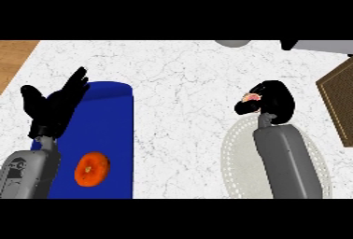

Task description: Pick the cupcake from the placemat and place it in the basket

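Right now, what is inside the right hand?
The right hand is curled around the cupcake. Only a small pink and pale part shows between the fingers; the rest is covered by the hand. It is above the pale placemat's far edge.

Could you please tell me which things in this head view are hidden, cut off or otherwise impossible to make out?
- Cupcake: only a pink patch shows; the right hand curls round it.
- Basket: cut off by the view's right edge.
- White placemat: its middle is hidden by the right forearm.
- Blue mat: its left side is hidden by the left hand and forearm.
- Grey things at the top: cut off, unidentifiable.
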